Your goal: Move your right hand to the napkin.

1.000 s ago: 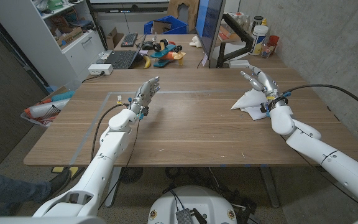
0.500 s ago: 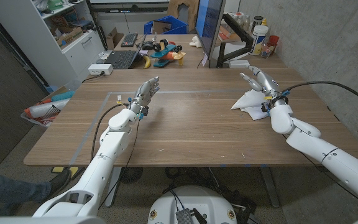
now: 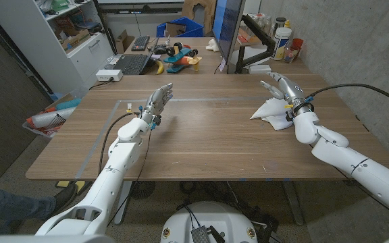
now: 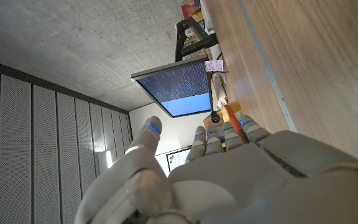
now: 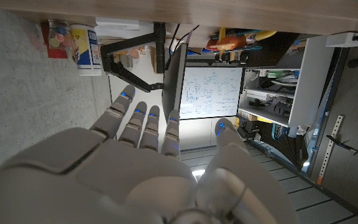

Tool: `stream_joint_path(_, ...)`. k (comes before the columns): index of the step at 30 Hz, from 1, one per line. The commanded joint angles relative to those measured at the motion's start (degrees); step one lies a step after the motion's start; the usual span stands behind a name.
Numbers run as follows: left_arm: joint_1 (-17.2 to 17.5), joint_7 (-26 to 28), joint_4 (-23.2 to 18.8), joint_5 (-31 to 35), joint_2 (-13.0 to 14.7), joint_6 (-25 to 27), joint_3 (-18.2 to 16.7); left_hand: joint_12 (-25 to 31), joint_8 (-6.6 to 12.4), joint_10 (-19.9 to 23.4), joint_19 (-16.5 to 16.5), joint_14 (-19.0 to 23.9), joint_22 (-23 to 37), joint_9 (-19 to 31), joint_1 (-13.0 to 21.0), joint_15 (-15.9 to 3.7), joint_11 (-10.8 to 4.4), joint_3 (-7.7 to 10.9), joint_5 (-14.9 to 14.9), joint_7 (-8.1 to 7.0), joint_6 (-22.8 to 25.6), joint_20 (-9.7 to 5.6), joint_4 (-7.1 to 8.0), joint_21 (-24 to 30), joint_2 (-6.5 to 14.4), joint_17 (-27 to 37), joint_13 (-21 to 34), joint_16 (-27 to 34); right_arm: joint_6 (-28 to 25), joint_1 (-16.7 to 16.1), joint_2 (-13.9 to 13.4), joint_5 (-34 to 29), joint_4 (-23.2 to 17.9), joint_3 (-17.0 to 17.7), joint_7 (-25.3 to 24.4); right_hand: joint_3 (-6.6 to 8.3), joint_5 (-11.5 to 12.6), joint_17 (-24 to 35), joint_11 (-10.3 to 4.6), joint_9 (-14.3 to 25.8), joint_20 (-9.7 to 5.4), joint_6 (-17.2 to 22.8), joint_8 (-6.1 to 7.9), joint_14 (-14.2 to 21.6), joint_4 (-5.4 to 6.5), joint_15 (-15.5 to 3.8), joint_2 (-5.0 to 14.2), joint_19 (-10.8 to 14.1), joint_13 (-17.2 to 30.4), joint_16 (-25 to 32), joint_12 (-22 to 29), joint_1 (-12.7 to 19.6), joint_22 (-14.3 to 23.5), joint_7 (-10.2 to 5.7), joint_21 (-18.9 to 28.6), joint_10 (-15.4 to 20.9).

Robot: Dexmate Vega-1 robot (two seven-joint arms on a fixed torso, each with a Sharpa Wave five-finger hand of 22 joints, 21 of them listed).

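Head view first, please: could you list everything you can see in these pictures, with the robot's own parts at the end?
wooden table: one, brown, spans the middle of the head view.
napkin: one, white, crumpled, on the table's right part, beside the right hand.
monitor: one, dark frame, upright behind the table's far edge.
laptop: one, black, on the desk beyond the table, left of the monitor.
blue bin: one, blue, on the floor far behind.
white shelf unit: one, white, far left.
bottles and jars: several, white and red, far right corner.
left hand: one, grey-white, fingers apart, over the table's left part, holding nothing.
right hand: one, grey-white, fingers apart, at the napkin's far side.
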Motion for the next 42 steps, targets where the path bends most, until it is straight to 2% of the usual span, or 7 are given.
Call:
stream_joint_path(1, 0.45, -0.01, -0.62, 0.06, 0.24, -0.01, -0.06, -0.11, -0.15, -0.08, -0.52, -0.15, 0.06, 0.25, 0.68, 0.02, -0.04, 0.42, 0.34, -0.34, -0.08, 0.16, 0.05, -0.02, -0.3, 0.11, 0.11, -0.17, -5.17, 0.11, -1.64, -3.75, -1.68, -1.15, 1.08, -0.06, 0.47, 0.02, -0.39, 0.22, -0.04, 0.5, 0.03, 0.18, -0.11, -0.24, 0.21, -0.16, 0.12, 0.11, 0.06, -0.24, 0.1, -0.28, -0.34, 0.18)
stream_joint_path(9, 0.73, 0.06, -1.31, 0.04, 0.45, 0.15, 0.06, -0.14, -0.15, -0.17, -0.7, -0.21, 0.06, 0.26, 0.72, 0.08, 0.12, 0.43, 0.38, -0.28, -0.07, 0.21, 0.06, -0.04, -0.29, 0.11, 0.11, -0.17, -7.09, -0.16, -2.32, -4.62, -2.57, -1.36, 1.57, -0.04, 0.52, -0.04, -0.4, 0.22, 0.13, 0.77, 0.1, -0.25, -0.09, -0.4, 0.25, -0.67, 0.15, -0.01, 0.03, -0.33, 0.11, -0.45, -0.49, 0.15)
stream_joint_path(13, 1.02, 0.55, -1.81, 0.1, 0.39, 0.45, 0.11, -0.12, -0.15, -0.1, -0.73, -0.27, 0.06, 0.26, 0.74, 0.01, 0.05, 0.44, 0.4, -0.27, -0.04, 0.13, 0.07, -0.02, -0.27, 0.11, 0.11, -0.18, -7.8, -0.28, -2.55, -5.53, -2.66, -1.6, 1.13, 0.02, 0.58, -0.13, -0.71, 0.23, 0.52, 0.85, 0.09, -1.68, -0.12, 0.67, 0.33, -1.45, 0.18, -0.49, 0.07, -0.36, 0.12, -0.57, -0.68, 0.29)
stream_joint_path(24, 1.72, 1.01, -2.53, -0.03, 0.57, 0.3, 0.07, -0.18, -0.17, -0.28, -0.78, -0.38, 0.06, 0.26, 0.81, 0.01, 0.01, 0.48, 0.45, -0.41, -0.11, 0.13, 0.08, 0.02, -0.22, 0.11, 0.11, -0.18, -10.2, 0.18, -2.95, -6.5, -2.59, -2.49, 2.74, 0.06, 0.63, -0.16, -0.61, 0.23, 0.58, 0.9, 0.06, -1.83, -0.03, -0.36, 0.5, -1.93, 0.23, -0.36, 0.03, -0.53, 0.14, -0.69, -0.68, 0.25)
stream_joint_path(42, 2.21, 1.22, -3.02, -0.18, 0.68, 0.13, 0.42, -0.21, -0.18, -0.55, -0.86, -0.61, 0.06, 0.28, 0.96, 0.04, 0.17, 0.54, 0.59, -0.38, -0.22, 0.23, 0.14, 0.13, -0.12, 0.11, 0.11, -0.15, -14.92, 1.08, -3.52, -8.69, -3.29, -4.26, 5.51, 0.13, 0.67, -0.21, -0.67, 0.24, 0.94, 0.83, -0.01, -2.31, -0.03, -0.59, 0.61, -2.53, 0.27, -0.35, -0.02, -0.65, 0.15, -0.95, -0.71, 0.13)
